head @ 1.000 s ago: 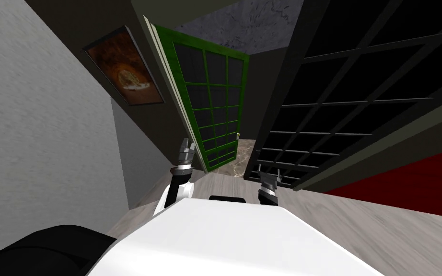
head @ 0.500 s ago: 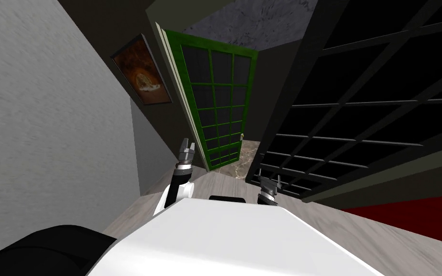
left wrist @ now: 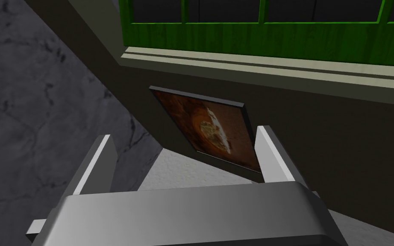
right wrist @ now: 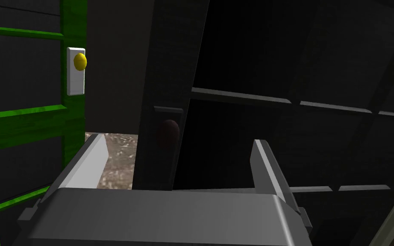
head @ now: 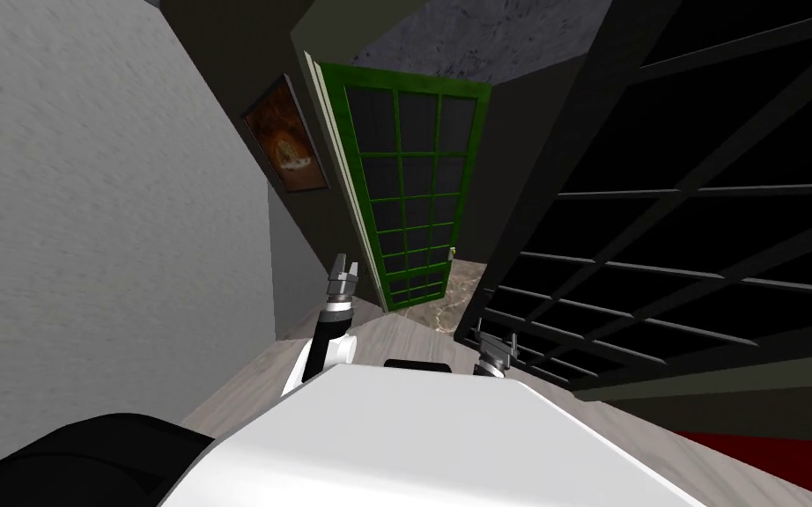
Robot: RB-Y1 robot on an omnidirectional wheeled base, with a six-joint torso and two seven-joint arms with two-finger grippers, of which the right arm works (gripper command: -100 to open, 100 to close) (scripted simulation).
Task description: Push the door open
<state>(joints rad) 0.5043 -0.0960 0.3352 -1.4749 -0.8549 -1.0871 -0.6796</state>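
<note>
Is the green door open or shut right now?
Open, at least partly. The green door stands angled away from the dark door, with marbled floor showing through the gap between them, beside its yellow knob.

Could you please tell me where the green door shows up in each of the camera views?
Head view: the green door stands ajar, upper middle, ahead of the left gripper.
Left wrist view: the green door runs beyond the framed picture.
Right wrist view: its edge with the yellow knob lies beside the black door.
Shared landmark: the framed picture, left of the door in head view.
</note>
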